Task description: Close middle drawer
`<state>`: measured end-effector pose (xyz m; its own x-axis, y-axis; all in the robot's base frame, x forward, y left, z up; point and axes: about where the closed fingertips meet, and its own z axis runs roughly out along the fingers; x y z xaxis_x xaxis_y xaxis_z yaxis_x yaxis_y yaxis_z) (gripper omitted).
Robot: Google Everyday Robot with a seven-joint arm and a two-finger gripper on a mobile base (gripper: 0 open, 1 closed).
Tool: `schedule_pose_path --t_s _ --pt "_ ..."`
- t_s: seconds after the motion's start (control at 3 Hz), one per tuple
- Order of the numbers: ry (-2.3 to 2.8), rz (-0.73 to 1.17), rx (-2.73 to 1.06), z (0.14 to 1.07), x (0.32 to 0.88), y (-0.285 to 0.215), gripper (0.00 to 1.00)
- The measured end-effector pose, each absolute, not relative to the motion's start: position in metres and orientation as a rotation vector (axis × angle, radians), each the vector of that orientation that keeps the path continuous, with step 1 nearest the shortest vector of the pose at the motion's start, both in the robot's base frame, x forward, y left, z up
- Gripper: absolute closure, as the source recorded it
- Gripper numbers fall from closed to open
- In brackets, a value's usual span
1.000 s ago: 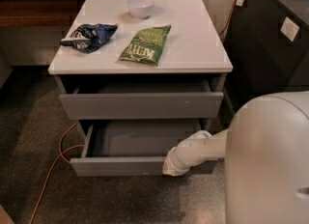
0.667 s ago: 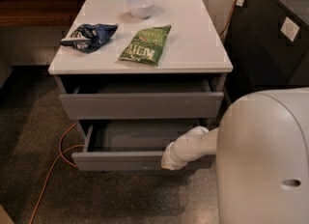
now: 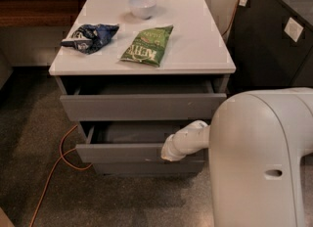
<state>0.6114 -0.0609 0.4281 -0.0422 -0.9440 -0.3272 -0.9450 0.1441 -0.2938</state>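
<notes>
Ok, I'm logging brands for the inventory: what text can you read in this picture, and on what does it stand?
Green bag: pale lettering, too blurred to read.
Blue bag: print too blurred to read.
White label on the dark cabinet: nothing legible.
The gripper, at the front of the middle drawer: no text visible.

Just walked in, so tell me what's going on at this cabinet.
The robot's gripper sits at the front of the middle drawer, which stands pulled out and not yet closed. The top drawer looks ajar too. A white bowl, a blue bag and a green bag sit on the cabinet top.
</notes>
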Motion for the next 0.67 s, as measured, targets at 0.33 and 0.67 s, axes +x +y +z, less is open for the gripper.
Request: schedule_pose_path --t_s 0.33,0.67 --pt "1.973 -0.025 -1.784 0.431 0.634 -0.059 1.0" --pt "1.96 -0.039 -1.772 0.433 0.65 -0.056 1.0"
